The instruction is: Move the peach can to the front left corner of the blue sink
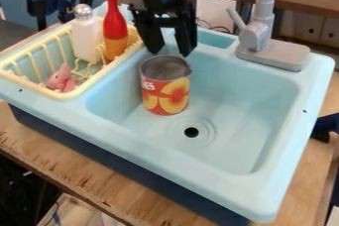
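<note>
can (165,91), grey-topped, orange-yellow fruit on its red label (157,92), fingers (187,40) apart near it

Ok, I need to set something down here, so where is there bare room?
The basin floor between the drain and the picture's right wall is bare; so is the front rim. It's crowded at the can, under the gripper, and where the white shaker and red bottle stand in the rack.

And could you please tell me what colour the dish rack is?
The dish rack is pale yellow, seen best in the camera view.
</note>
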`<state>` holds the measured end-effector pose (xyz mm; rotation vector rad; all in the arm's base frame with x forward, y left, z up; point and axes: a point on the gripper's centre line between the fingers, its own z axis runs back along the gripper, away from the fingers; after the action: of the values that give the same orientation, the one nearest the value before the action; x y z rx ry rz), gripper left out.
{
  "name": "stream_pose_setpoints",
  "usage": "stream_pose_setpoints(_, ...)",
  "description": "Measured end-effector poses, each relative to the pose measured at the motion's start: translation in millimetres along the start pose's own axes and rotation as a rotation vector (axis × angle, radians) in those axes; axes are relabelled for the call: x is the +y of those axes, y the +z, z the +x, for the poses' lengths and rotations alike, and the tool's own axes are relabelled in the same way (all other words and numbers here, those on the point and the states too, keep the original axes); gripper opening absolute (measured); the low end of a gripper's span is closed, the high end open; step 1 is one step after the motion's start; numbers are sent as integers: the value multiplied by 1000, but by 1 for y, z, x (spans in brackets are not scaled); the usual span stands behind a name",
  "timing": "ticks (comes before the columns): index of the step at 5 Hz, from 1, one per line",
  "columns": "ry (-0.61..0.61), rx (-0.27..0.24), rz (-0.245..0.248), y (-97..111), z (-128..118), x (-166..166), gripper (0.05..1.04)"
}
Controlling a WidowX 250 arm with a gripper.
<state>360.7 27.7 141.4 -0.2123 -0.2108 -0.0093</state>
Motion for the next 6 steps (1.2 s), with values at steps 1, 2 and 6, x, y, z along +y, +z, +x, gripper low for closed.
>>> stream_pose_setpoints(1, -12, 0, 12, -1, 3, -3, 1000)
stream_pose_setpoints(2, -24, -4, 36, -4, 6, -8, 1000)
stream_pose_setpoints(6, -18, 9, 136, -33, -27, -6, 1000)
